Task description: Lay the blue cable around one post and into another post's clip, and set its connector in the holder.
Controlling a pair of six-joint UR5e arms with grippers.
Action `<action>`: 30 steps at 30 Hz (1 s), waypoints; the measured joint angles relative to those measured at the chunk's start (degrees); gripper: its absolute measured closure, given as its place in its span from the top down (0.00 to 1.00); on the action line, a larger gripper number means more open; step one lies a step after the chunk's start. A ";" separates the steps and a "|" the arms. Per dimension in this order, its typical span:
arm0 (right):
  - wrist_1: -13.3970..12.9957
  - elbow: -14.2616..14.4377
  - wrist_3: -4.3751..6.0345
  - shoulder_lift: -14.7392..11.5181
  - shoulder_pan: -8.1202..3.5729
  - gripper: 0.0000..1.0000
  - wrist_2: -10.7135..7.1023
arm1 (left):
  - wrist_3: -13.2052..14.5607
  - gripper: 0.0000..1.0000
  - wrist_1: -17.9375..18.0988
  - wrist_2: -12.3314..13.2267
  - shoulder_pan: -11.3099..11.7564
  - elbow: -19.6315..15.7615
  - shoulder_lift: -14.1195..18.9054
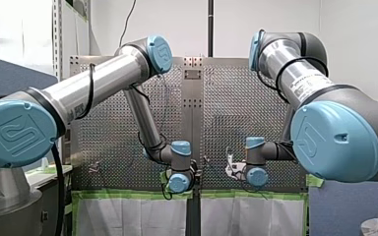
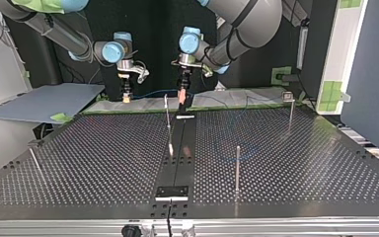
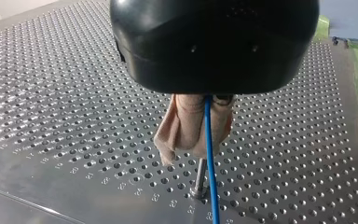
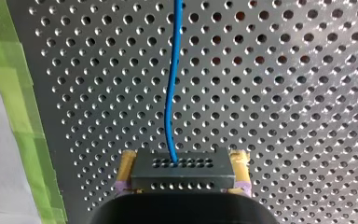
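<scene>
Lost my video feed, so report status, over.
Left pincer shut on thin blue cable. Right pincer shut on dark grey block connector. Slim metal post stands just ahead of left pincer.

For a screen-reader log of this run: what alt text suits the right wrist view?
My right gripper, with yellow pads showing, is shut on a dark connector block with rows of small holes. A blue cable leaves the block's face and runs ahead over the perforated table; green tape edges the table to one side.
</scene>
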 joint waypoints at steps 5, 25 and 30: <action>2.24 -1.35 -0.11 -0.01 -0.54 0.00 0.09 | 0.92 0.02 0.04 -0.30 -0.31 0.02 0.01; 3.46 -2.93 -0.42 0.04 -1.48 0.00 0.39 | 3.07 0.02 -1.55 3.40 0.83 2.15 -0.10; 3.47 -3.06 -1.24 0.09 -1.90 0.00 0.27 | 2.33 0.02 -2.09 4.25 1.72 3.05 -0.40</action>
